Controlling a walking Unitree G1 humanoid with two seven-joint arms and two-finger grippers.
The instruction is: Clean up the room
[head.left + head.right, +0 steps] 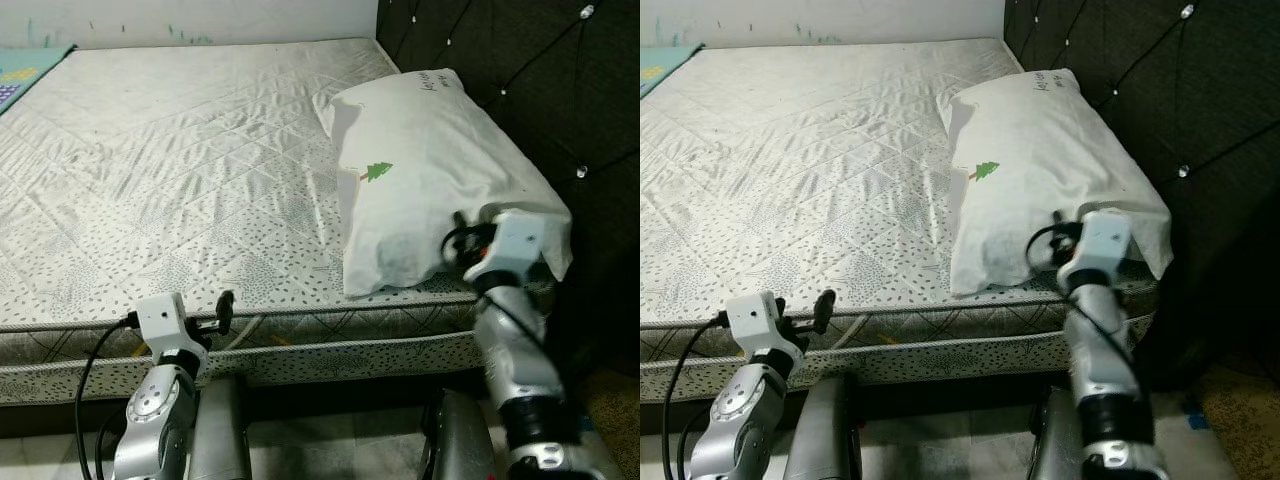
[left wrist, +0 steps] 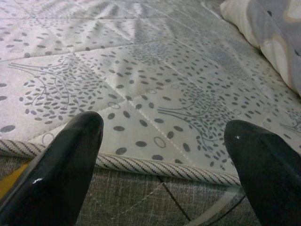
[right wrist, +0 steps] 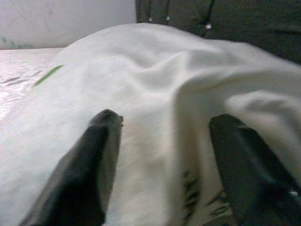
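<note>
As it lies: pillow (image 1: 430, 170) long axis runs from mattress (image 1: 180, 170) front edge toward wall.
Right gripper (image 3: 164, 160): fingers spread against pillow's near end.
Left gripper (image 2: 164, 160): fingers apart, at mattress edge.

The pillow (image 1: 430, 170) lies on the mattress (image 1: 180, 170), at its right end beside the headboard (image 1: 540, 80).

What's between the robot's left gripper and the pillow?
Just bare patterned mattress lies between the left gripper and the pillow, as the left eye view shows.
</note>
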